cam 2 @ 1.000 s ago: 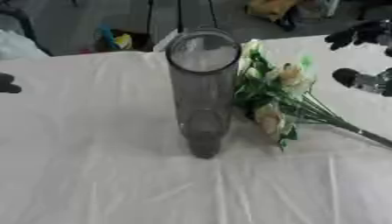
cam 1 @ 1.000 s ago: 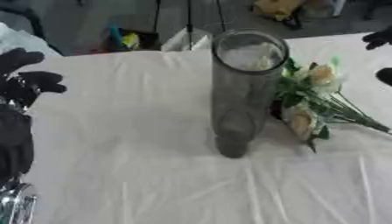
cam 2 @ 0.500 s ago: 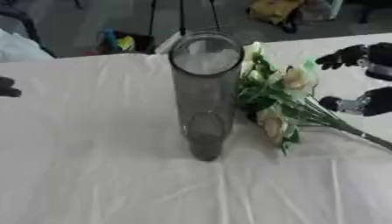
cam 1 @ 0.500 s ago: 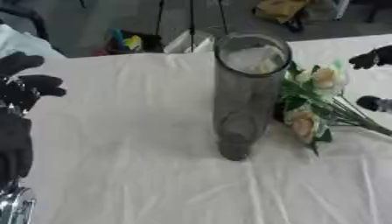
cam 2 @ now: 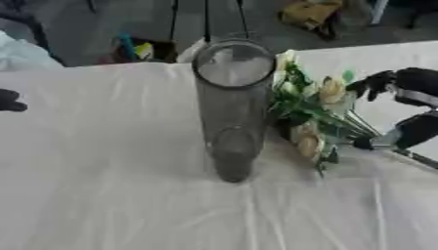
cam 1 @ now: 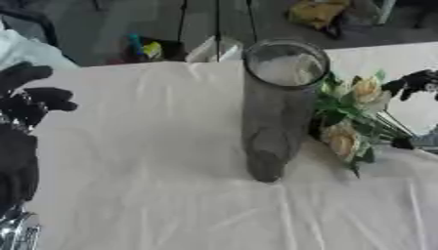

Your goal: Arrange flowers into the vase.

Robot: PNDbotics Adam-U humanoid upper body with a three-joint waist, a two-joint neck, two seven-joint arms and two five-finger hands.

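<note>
At the far left, the robot's left hand (cam 1: 24, 105) rests idle near the table's left edge, its dark fingers relaxed and spread, holding nothing. It sits well apart from everything the task needs, which likely keeps it out of the working arm's way.

To the right of that hand lies a wide stretch of bare white tablecloth (cam 1: 145, 161), wrinkled but unobstructed.

Further right, near the middle of the table, stands the vase (cam 2: 231, 107): a tall, clear glass cylinder, upright, its round mouth open toward the camera and nothing inside it. No flower is in it yet.

Just beside the vase on its right lie the flowers (cam 2: 312, 114), a small bunch of cream blooms with green leaves, flat on the cloth. The heads are nearest the vase and appear to touch its side; the stems (cam 2: 368, 132) run away toward the right edge.

At the right edge is the robot's right hand (cam 2: 410, 105). Its fingers are open, one part above the stems and another below, bracketing them without closing. The bunch lies just to the left of this hand, the vase beyond it. The hand seems placed to take the stems, so the blooms could be swung up over the vase.

Room is tight here: the blooms crowd the vase, so lifting them may knock the tall glass. Above the vase mouth the space is free.
</note>
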